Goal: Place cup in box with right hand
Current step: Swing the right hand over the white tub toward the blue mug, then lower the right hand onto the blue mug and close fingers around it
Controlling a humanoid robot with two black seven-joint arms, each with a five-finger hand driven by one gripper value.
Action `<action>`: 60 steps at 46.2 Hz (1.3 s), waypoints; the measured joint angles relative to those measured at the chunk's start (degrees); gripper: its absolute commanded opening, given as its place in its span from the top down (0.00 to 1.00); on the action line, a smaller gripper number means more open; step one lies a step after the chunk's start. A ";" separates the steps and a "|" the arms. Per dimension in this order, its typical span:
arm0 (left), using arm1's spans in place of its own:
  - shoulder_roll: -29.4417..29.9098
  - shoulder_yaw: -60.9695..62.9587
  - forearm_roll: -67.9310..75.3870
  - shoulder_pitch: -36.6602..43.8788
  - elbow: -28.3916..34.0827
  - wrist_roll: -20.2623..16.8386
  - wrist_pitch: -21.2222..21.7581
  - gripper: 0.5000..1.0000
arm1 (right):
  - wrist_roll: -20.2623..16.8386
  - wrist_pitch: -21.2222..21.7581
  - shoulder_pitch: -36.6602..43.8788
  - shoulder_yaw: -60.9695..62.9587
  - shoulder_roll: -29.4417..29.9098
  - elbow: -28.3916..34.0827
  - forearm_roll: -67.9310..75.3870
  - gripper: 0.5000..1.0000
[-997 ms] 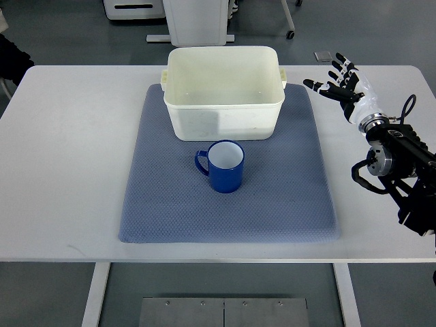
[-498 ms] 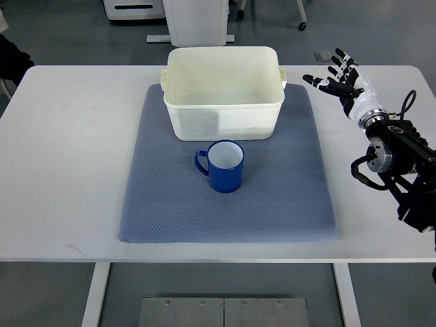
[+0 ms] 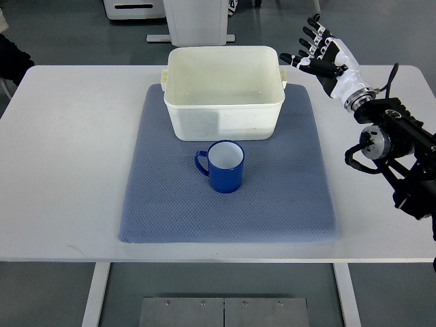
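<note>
Top view: blue cup [image 3: 225, 167], upright, handle to the left, on a grey-blue mat [image 3: 286, 197] on the white table [image 3: 68, 150], just in front of the empty white box [image 3: 225, 92]. Right robot hand [image 3: 320, 54]: fingers spread, holding nothing, beside the box's far right corner, well apart from the cup.

No readable text, label, brand, number or sign shows anywhere in view.
</note>
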 measured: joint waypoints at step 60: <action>0.00 -0.03 -0.03 0.00 0.00 0.02 0.00 0.00 | 0.01 16.19 0.00 -12.71 -3.91 15.87 -13.61 0.01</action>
